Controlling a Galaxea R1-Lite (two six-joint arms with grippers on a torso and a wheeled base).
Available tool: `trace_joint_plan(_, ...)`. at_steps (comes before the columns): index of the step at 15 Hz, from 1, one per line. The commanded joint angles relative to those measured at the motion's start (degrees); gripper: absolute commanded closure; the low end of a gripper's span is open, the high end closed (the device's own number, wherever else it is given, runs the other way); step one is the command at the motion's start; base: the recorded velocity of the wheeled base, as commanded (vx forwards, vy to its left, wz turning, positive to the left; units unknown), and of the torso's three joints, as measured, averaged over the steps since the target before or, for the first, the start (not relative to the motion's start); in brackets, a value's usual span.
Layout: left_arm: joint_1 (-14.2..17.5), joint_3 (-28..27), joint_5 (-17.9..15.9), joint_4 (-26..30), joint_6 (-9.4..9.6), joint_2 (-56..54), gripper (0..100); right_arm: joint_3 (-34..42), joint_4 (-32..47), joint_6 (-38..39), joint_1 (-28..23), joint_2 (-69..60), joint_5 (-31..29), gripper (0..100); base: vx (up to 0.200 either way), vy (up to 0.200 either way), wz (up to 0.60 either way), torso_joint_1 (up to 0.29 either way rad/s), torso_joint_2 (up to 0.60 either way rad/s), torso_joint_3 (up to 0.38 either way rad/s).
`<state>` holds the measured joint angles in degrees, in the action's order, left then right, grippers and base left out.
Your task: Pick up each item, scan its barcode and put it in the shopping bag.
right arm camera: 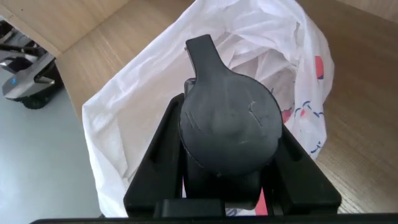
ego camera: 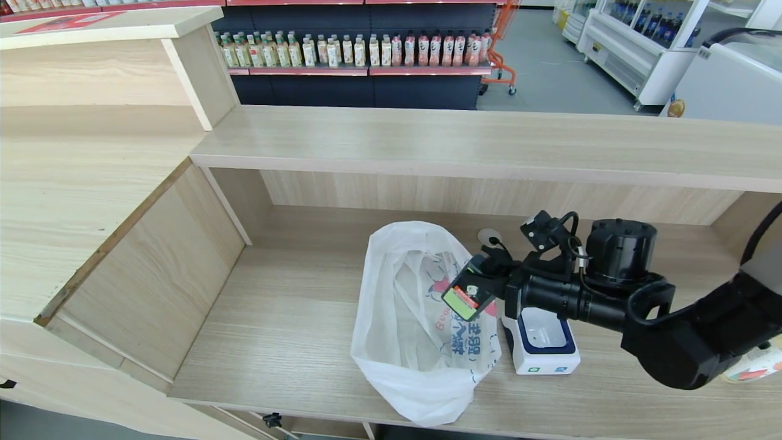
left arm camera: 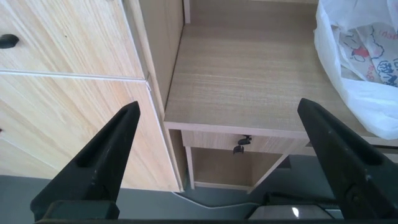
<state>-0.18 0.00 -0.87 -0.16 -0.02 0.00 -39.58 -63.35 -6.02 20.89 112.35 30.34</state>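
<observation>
The left gripper (left arm camera: pixel 217 106) hangs with jaws spread wide, off the front edge of the table (left arm camera: pixel 249 81). The right arm stretches in from the right, its gripper (ego camera: pixel 479 282) clamped on a dark item (ego camera: pixel 465 298) with a green-and-red label, held over the mouth of the white shopping bag (ego camera: pixel 397 330). The scanner (ego camera: pixel 540 345) stands just beside the bag.

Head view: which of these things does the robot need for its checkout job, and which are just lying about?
For the job: shopping bag, dark item held in right gripper, barcode scanner.
Just lying about: shelf bottles, orange trolley, fridges, round white fitting.
</observation>
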Motion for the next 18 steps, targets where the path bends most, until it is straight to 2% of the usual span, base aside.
trace_joint_plan(1,0.0,0.0,0.0,0.0,0.02,0.1,0,-1.6,-2.4,-0.8,0.3,6.3,0.6,100,0.0,0.0,0.0,0.0,0.0,0.0)
trace_joint_plan(5,0.0,0.0,0.0,0.0,-0.06,0.1,0,-7.9,-4.3,-5.3,1.3,13.2,0.2,100,0.0,0.0,0.0,0.0,0.0,0.0)
trace_joint_plan(11,0.0,0.0,0.0,0.0,-0.06,0.1,0,-16.1,-4.5,-7.2,2.7,19.0,0.0,100,0.0,0.0,0.0,0.0,0.0,0.0)
trace_joint_plan(18,0.0,0.0,0.0,0.0,-0.06,0.1,0,-20.7,-4.5,-8.7,2.0,22.7,0.0,100,0.0,0.0,0.0,0.0,0.0,0.0)
